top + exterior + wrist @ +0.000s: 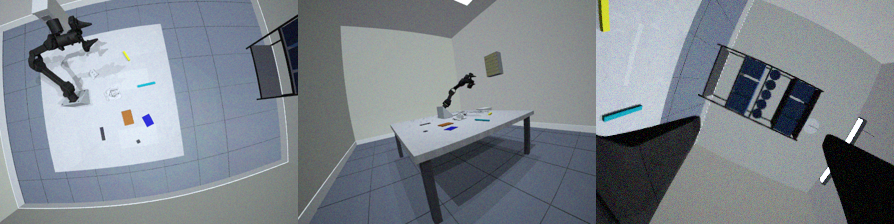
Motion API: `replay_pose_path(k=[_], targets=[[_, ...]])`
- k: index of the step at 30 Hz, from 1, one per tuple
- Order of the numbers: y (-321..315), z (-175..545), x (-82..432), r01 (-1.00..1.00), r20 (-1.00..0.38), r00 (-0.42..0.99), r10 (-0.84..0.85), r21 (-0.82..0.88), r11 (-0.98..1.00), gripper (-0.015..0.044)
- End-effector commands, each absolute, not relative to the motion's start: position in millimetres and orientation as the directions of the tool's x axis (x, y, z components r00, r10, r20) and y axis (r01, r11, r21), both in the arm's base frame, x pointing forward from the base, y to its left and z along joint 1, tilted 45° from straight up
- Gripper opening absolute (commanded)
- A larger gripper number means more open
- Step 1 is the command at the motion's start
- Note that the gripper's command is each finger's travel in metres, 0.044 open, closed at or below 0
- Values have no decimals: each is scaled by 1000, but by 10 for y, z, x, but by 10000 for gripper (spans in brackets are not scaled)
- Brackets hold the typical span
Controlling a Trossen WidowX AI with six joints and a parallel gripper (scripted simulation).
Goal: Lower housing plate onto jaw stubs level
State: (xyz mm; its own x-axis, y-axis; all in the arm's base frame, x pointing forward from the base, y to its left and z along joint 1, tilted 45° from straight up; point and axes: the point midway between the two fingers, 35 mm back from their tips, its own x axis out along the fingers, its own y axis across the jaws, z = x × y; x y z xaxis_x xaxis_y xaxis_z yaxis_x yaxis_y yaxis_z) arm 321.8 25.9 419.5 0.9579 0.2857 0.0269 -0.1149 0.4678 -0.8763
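Note:
A white assembly (112, 94) (460, 117) sits on the table, in front of the arm's base; its jaws and pins are too small and pale to tell apart. A small white plate-like part (93, 73) with dark spots, perhaps the housing plate, lies apart from it, towards the back in the top view. Whether it is the housing plate I cannot tell. My gripper (94, 32) (475, 80) (763, 132) is wide open and empty, raised high above the table and well away from both white parts. Neither white part shows in the wrist view.
On the table (74, 149) (430, 146) lie a yellow bar (126, 56) (490, 113), a cyan bar (146, 84) (482, 120) (622, 113), an orange block (127, 117) (445, 124), a blue block (148, 120) (451, 128), a dark bar (102, 133) and a small dark cube (138, 141).

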Motion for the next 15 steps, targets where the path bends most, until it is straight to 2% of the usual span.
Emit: replay_pose_path(k=[1,15], targets=[[404,3928,3236,-241,-62,938,342,-825,511,440],[845,3283,3087,-566,-290,814,504,-592,574,440]])
